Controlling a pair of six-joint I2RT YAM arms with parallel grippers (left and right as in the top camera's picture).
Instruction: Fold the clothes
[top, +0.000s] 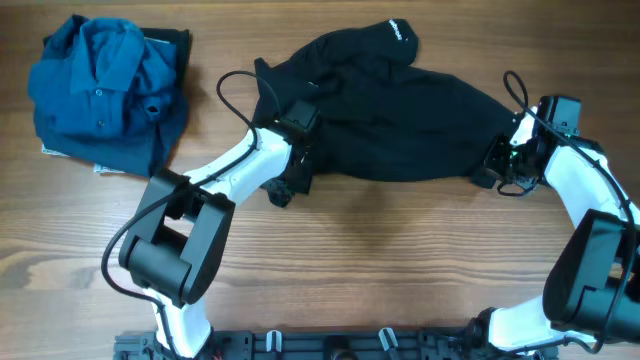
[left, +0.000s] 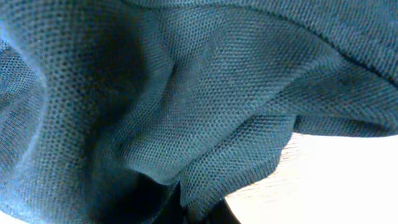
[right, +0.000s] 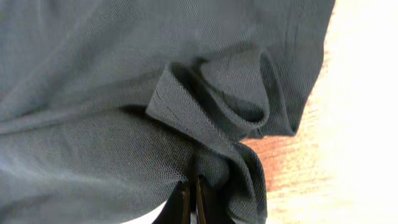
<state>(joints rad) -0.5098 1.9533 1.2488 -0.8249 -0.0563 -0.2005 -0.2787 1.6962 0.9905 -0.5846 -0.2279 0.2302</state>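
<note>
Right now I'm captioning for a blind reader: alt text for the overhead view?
A crumpled black shirt lies on a wooden table, pinched at opposite ends by the left gripper and right gripper. A bunched blue shirt sits at the far left corner.

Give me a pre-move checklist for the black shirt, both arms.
1. Left jaws gripping the black soft fabric shirt: ok, shut at its left end, cloth bunched into them in the left wrist view.
2. Right jaws gripping: ok, shut with a fold pinched between them at the right end.
3. Shirt spread flat between the grips: not ok, rumpled, with a part flopped over at the far edge.
4. Crumpled blue collared button-up shirt out of the way: ok, apart from the black one, at the far left.
5. Round white logo facing up: cannot tell; only white lettering shows.
</note>
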